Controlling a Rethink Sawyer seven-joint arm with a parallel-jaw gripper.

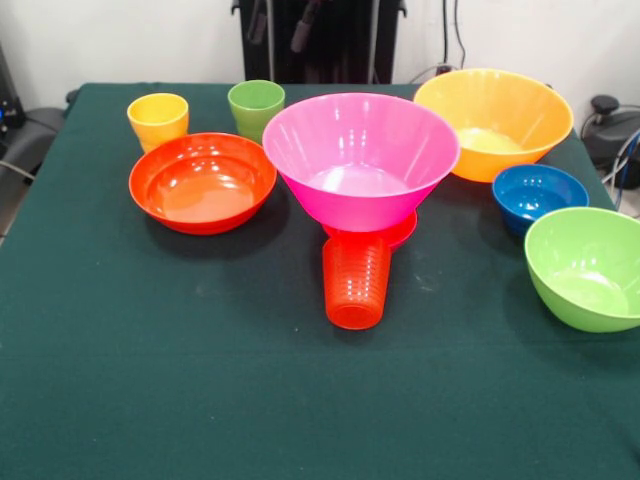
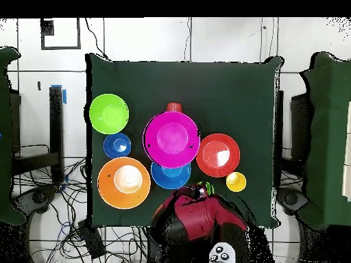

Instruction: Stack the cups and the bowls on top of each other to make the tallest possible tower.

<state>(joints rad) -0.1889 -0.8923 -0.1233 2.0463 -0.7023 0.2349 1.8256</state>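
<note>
Barely begun: pink bowl perched, everything else waiting

So far the tower (image 1: pixel 360 170) is only the large pink bowl (image 1: pixel 360 150), mouth up at the centre of the counter (image 1: pixel 150 380), resting on a small red piece (image 1: pixel 400 232) that shows just under its base. That narrow footing under the widest bowl looks top-heavy, a weak base for anything added on top.

The ribbed orange-red cup (image 1: pixel 356 283) sits just in front of the pile, touching or nearly so. I cannot tell whether it stands or lies on its side.

The other pieces ring the pile, all mouth up and apart from each other, which probably leaves each one free to grasp:
- the red-orange bowl (image 1: pixel 203 183)
- the yellow cup (image 1: pixel 158 118)
- the light green cup (image 1: pixel 256 105)
- the yellow-orange bowl (image 1: pixel 495 120)
- the small dark blue bowl (image 1: pixel 540 195)
- the lime green bowl (image 1: pixel 590 265)

From overhead, the medium blue bowl (image 2: pixel 170 176) is partly tucked under the pink rim on the robot's side.

The arm (image 2: pixel 199 219) is drawn back over the counter's edge by the base. I cannot tell the state of the end effector, though no cup or bowl appears to be carried.
</note>
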